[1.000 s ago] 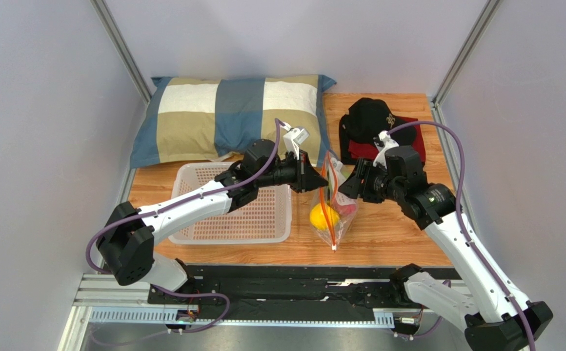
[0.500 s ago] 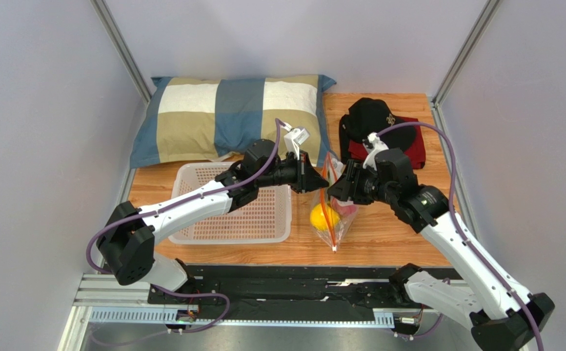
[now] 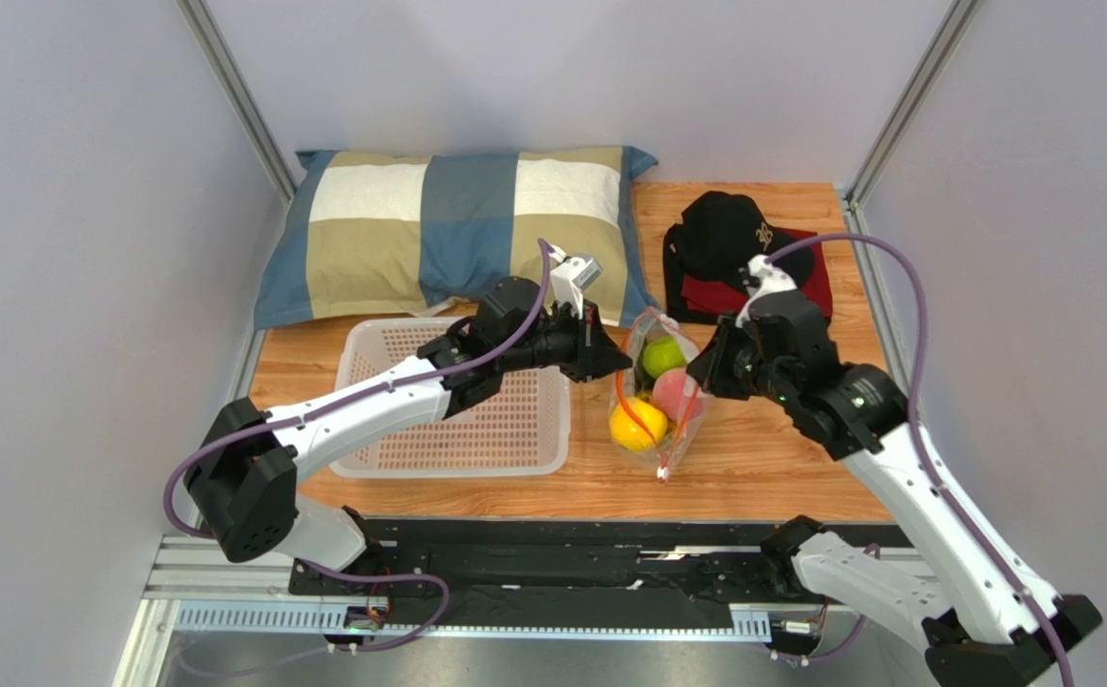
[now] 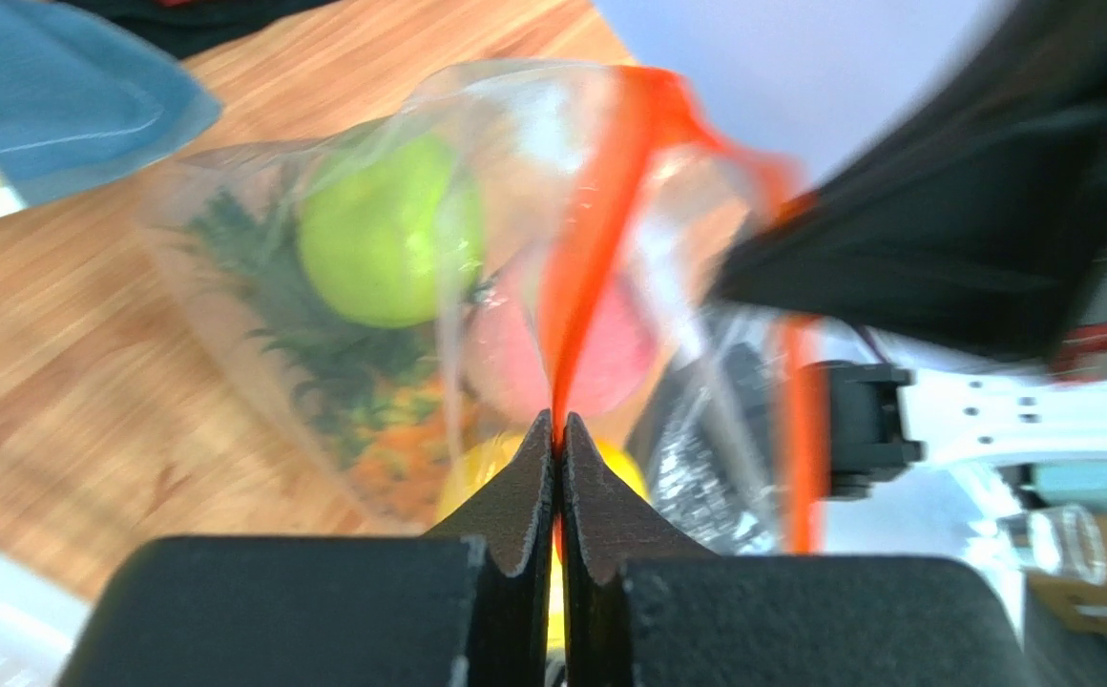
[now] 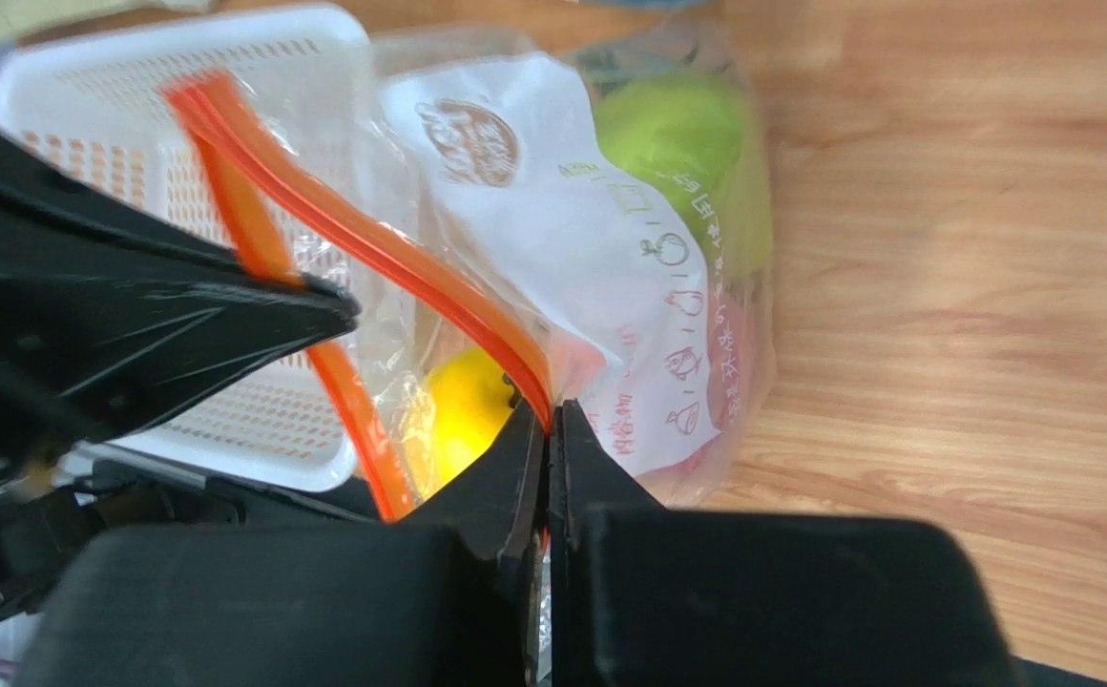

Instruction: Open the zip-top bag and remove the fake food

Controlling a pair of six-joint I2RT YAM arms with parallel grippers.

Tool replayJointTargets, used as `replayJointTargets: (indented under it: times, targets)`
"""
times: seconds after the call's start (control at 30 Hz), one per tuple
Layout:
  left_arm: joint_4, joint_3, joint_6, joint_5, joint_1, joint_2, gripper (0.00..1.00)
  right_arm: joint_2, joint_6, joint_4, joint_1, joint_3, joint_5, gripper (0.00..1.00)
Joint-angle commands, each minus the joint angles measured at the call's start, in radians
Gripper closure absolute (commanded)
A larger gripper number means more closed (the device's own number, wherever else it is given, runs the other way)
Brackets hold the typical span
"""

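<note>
**Grip.** The left gripper [image 4: 559, 437] has its jaws pressed flat on one lip of the orange zip strip [image 4: 595, 244]. The right gripper [image 5: 547, 422] is clamped on the opposite lip, on the label side.

**Bag.** The zip-top bag [image 5: 574, 244] is held up between them with its mouth parted. Its bottom appears to rest on the table [image 3: 760, 480], just right of the white basket [image 3: 516, 437]. The fake food [image 3: 676, 391] is all inside: green apple [image 4: 387, 229], peach [image 4: 509, 358], citrus [image 3: 637, 424] and pineapple [image 4: 387, 430].

**Risks.**
- The strip is thin and slick, so a sideways tug could slide it out of either pinch.
- If you spread the lips further you may strain the side seam or tip the pouch.
- Both grippers are occupied. Freeing one to reach in probably lets that lip sag and the mouth close.
- The fruits are round, so once spilled they may roll toward the near edge.

**Surface and room.** The table is a wooden top. A checked pillow [image 3: 445, 215] lies at the back left, and a black cap [image 3: 724, 222] sits on a red cloth [image 3: 803, 298] at the back right. Pale grey walls enclose the cell.
</note>
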Motion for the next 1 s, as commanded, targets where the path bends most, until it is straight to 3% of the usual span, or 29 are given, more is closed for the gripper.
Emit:
replayJointTargets:
  times: [0.0,0.13,0.23,0.27,0.33,0.37,0.43,0.6,0.73,0.87,0.97]
  targets:
    - [-0.105,0.035,0.104,-0.082,0.000,-0.016,1.00,-0.074,-0.075,-0.115,0.003,0.094,0.088,1.00]
    - [-0.195,0.084,0.162,-0.094,-0.001,-0.024,1.00,-0.025,-0.077,-0.076,0.003,0.071,-0.009,1.00]
    - [-0.295,0.119,0.242,-0.204,-0.041,-0.082,0.85,-0.008,-0.055,-0.046,0.005,0.062,-0.078,1.00]
    - [-0.307,0.127,0.271,-0.249,-0.090,-0.101,0.72,-0.011,-0.051,-0.036,0.007,0.061,-0.098,1.00]
    - [-0.304,0.130,0.330,-0.320,-0.136,-0.144,0.65,-0.014,-0.034,-0.019,0.008,0.061,-0.107,1.00]
    - [-0.288,0.127,0.339,-0.264,-0.156,-0.151,0.64,-0.014,-0.028,-0.016,0.013,0.061,-0.120,1.00]
    - [-0.216,0.116,0.313,-0.191,-0.158,-0.145,0.66,-0.015,-0.012,0.000,0.017,0.059,-0.130,1.00]
    - [-0.090,0.102,0.215,-0.095,-0.162,-0.072,0.85,-0.020,0.020,0.018,0.026,0.073,-0.159,1.00]
    - [-0.022,0.105,0.196,-0.119,-0.196,-0.064,0.78,-0.024,0.029,0.004,0.036,0.093,-0.155,1.00]
    - [-0.122,0.171,0.157,-0.249,-0.195,0.017,0.77,-0.038,0.052,0.018,0.034,0.099,-0.161,1.00]
    - [-0.133,0.124,0.114,-0.300,-0.195,0.037,0.76,-0.044,0.092,0.034,0.036,0.094,-0.163,1.00]
